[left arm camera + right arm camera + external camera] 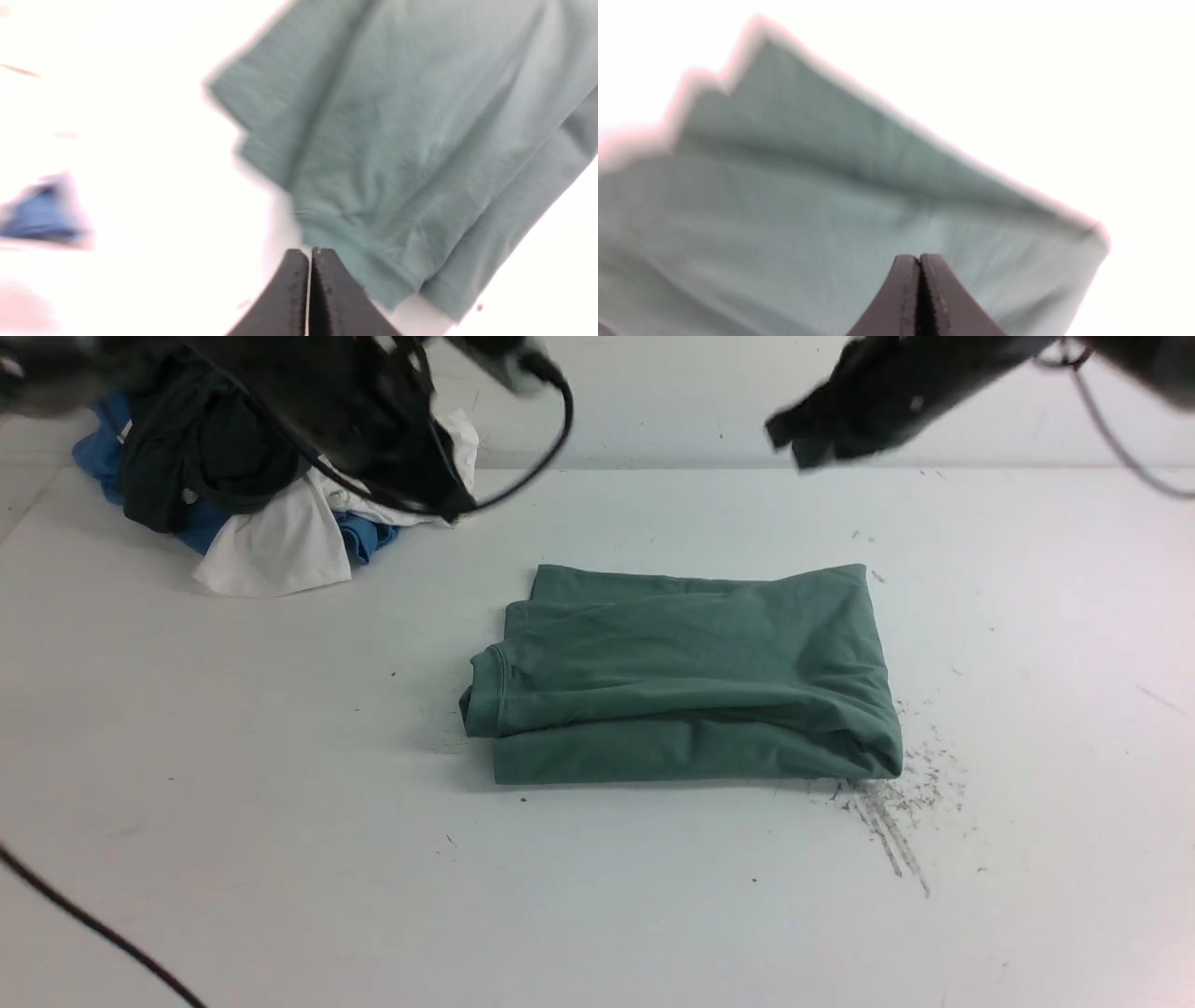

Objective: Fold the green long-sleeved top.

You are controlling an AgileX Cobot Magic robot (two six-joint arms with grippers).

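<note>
Clothes pile (271, 537): far left of the counter (280, 784)
Left fingers (309, 254): closed, empty
Green top (653, 653): mid-counter, 2 sleeves seemingly tucked; fold likely between steps
Right fingers (920, 261): closed, empty
Next move: probably draw both arms away to the sides

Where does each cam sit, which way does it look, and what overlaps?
Front: between the two arms, looking forward over the table; both arms show, blurred, at the top.
Left wrist: on the left arm, aimed at the green top; left gripper's shut fingertips show.
Right wrist: on the right arm, aimed at the green top; right gripper's shut fingertips show.
Shared: green top in all three; blue cloth in front, apparently left wrist too.
</note>
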